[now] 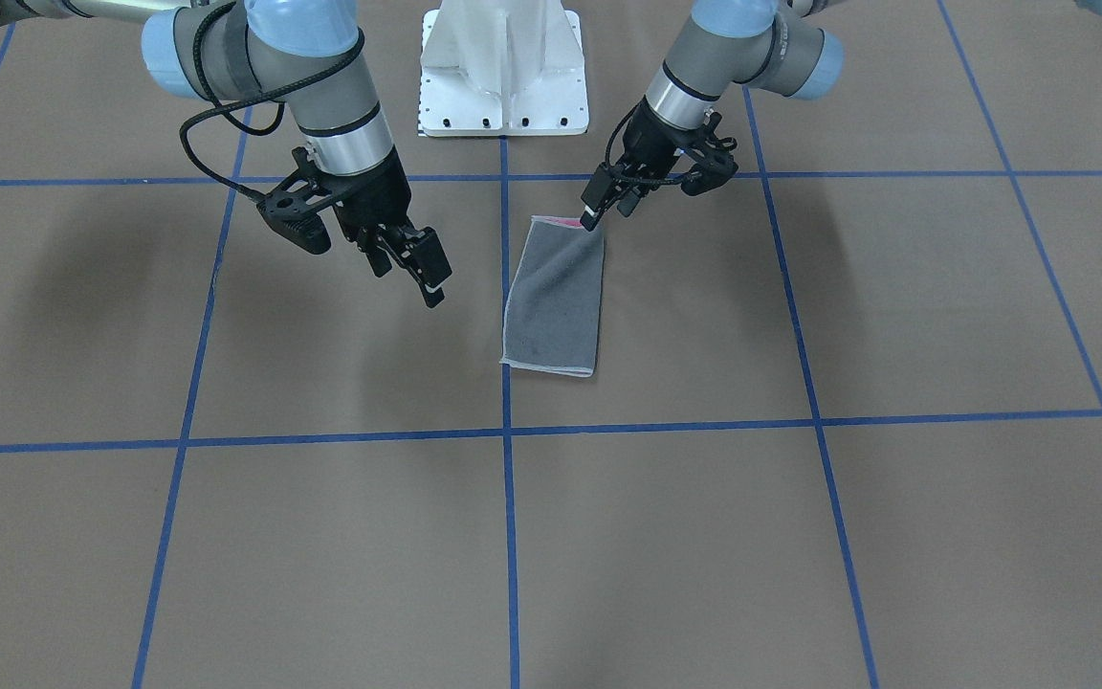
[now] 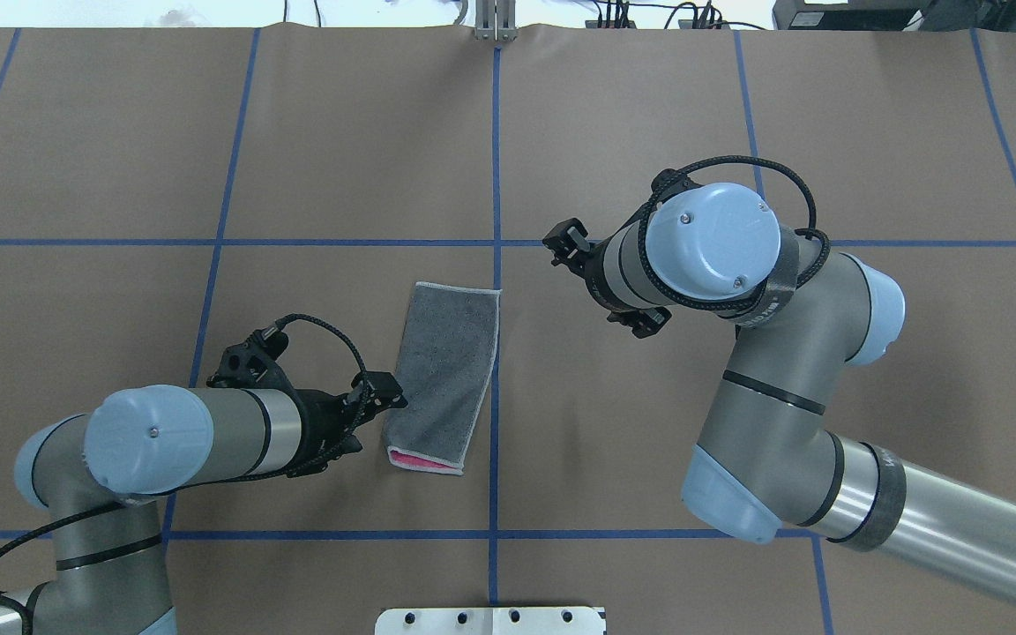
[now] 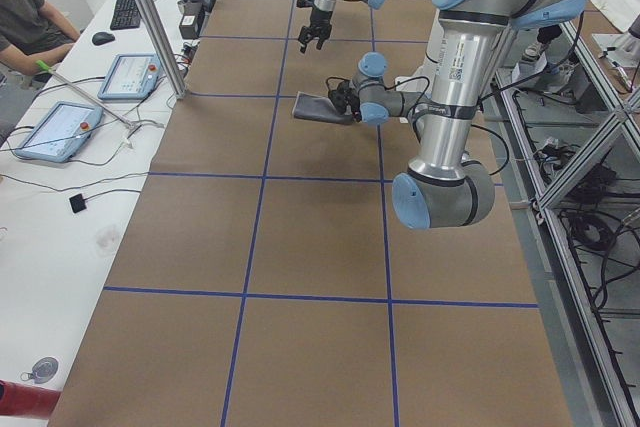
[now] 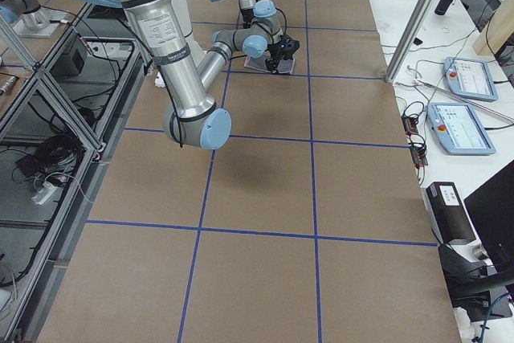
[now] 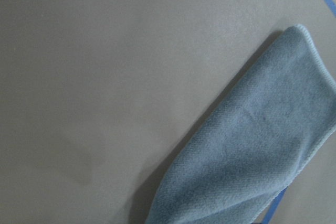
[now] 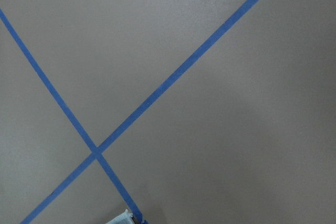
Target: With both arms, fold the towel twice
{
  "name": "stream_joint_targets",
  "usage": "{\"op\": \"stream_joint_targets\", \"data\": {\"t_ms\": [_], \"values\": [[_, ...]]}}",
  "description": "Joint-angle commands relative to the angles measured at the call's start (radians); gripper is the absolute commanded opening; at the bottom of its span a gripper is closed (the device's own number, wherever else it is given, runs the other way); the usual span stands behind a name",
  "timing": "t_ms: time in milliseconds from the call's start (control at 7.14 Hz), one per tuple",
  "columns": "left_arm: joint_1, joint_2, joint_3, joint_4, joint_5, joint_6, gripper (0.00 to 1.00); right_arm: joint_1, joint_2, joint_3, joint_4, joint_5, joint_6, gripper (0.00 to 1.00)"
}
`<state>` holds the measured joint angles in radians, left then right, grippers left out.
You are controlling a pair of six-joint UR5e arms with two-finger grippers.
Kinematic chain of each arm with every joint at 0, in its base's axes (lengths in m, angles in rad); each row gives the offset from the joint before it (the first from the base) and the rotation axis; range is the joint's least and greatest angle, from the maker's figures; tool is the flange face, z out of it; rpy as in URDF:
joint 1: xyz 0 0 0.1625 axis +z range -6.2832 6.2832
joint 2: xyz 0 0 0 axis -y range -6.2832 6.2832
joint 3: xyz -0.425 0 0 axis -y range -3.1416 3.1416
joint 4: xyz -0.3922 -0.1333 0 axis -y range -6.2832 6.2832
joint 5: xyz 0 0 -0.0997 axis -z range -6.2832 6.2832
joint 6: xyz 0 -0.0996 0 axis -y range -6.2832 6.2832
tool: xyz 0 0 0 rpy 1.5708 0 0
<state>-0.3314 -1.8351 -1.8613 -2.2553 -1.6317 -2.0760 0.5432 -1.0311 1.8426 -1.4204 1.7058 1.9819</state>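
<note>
A brown paper-covered table [image 2: 649, 132], squared off by blue tape lines [image 2: 496, 159], has a white metal pedestal base [image 1: 503, 86] at the middle of its robot-side edge. Along the opposite edge runs a white bench [image 3: 60, 177] with two tablet-like pendants [image 3: 55, 130], and a seated person [image 3: 25, 17] in a dark shirt.

The silver-grey, blue-capped left arm [image 2: 208, 432] holds the black left gripper [image 2: 389, 395] just beside the small terry towel [image 2: 444, 370], at its robot-side corner. The fingers are parted and hold nothing; contact with the cloth cannot be judged.

The towel lies flat near the table's middle as a narrow folded strip, slightly skewed. Its dark grey face is up, a pink strip [image 2: 424, 460] shows at the robot-side end, and light grey edging runs round it.

The black right gripper [image 2: 568, 240], on the matching right arm [image 2: 764, 397], hangs well apart across the centre line, spread and empty.
</note>
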Motion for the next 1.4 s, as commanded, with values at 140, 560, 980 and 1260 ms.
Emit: {"op": "stream_joint_targets", "data": {"t_ms": [140, 560, 980, 1260], "values": [[0.000, -0.003, 0.093, -0.179, 0.023, -0.056, 0.86, 0.000, -0.001, -0.002, 0.000, 0.000, 0.000, 1.00], [0.006, -0.003, 0.128, -0.191, 0.026, -0.055, 0.83, 0.000, 0.000, -0.002, 0.000, 0.001, 0.000, 1.00], [0.006, -0.007, 0.149, -0.248, 0.026, -0.058, 0.82, 0.001, -0.001, 0.000, 0.000, 0.017, 0.000, 1.00], [0.009, -0.004, 0.154, -0.242, 0.016, -0.058, 0.79, 0.009, -0.001, 0.001, 0.000, 0.027, 0.000, 1.00]]}}
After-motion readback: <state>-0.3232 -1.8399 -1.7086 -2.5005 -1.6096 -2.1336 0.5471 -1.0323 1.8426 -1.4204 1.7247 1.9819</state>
